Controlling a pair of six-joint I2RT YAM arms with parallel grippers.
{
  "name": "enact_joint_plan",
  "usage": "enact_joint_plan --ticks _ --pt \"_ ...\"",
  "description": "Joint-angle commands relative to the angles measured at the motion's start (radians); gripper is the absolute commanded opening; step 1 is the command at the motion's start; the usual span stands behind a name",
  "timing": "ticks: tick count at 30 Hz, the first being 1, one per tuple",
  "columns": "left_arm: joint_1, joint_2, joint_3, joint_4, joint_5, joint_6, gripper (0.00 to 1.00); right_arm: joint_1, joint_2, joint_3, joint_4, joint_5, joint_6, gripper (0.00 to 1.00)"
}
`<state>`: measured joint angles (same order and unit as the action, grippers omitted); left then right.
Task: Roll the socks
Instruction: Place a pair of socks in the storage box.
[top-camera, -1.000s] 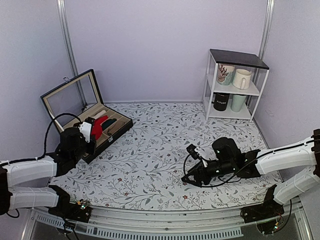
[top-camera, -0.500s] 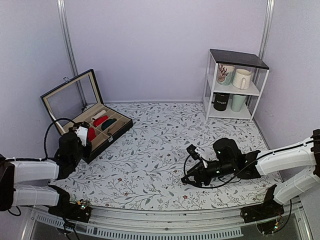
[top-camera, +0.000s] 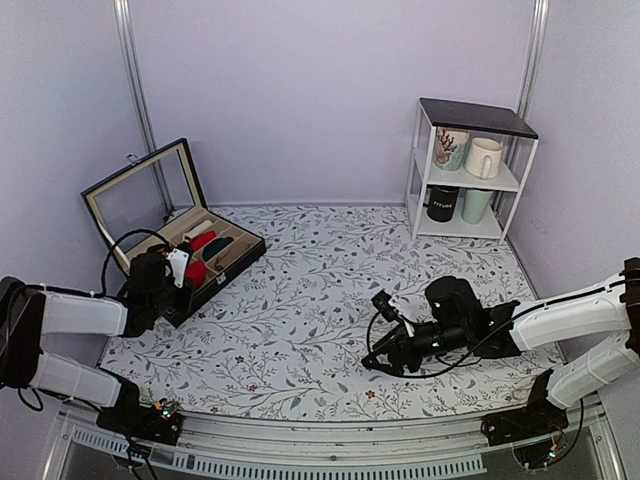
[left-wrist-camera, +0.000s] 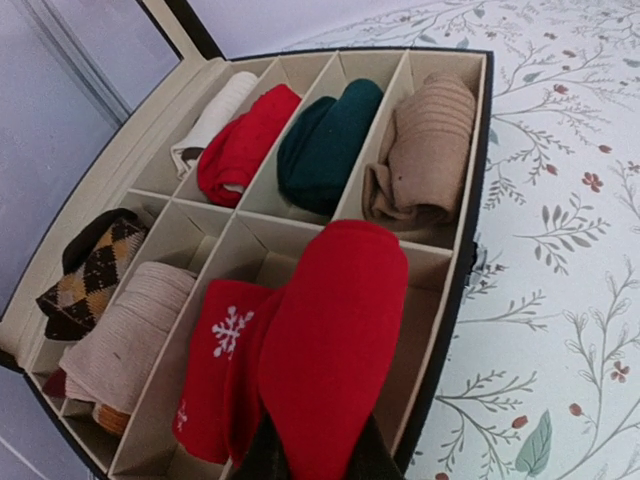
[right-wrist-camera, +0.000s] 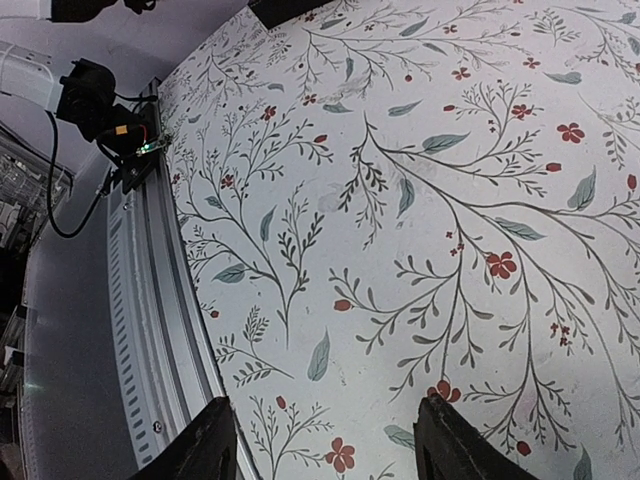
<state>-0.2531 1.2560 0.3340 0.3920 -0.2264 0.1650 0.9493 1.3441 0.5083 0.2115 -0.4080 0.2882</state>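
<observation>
Fig. 1. My left gripper (left-wrist-camera: 315, 460), clamped on the socks (left-wrist-camera: 330, 330), should seat them squarely inside 1 box (left-wrist-camera: 478, 180) compartment; my right gripper (right-wrist-camera: 330, 445) stands open.

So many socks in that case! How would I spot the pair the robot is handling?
Find the open black case on the table's left side. In its row nearer the robot, beside a ribbed cream roll, are the red socks: the only ones with a white snowflake.

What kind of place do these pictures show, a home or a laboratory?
Probably a robot test booth, not a real home: plain lilac walls on metal posts enclose a floral tablecloth, with staged props: a small shelf of mugs and a divided sock box.
</observation>
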Motion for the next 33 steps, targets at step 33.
enact_joint_plan --ticks 33 --pt "0.010 0.071 0.055 0.039 -0.192 0.006 0.00 -0.003 0.079 0.072 -0.032 -0.048 -0.022 0.62"
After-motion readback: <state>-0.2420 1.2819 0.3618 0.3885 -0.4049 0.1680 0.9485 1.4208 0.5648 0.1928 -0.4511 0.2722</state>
